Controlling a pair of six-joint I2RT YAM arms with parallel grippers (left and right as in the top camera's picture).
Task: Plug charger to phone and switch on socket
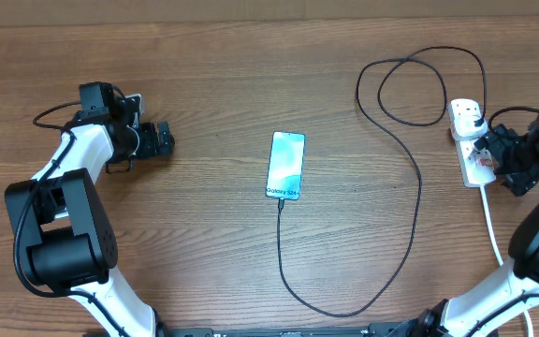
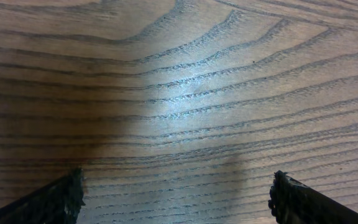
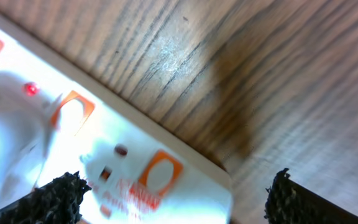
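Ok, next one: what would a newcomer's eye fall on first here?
The phone, its screen lit blue, lying in the middle of the table. From its near end the black charger loops right and up to the white socket at the right edge. There the right gripper hangs with jaws open; the left gripper is open over bare wood.
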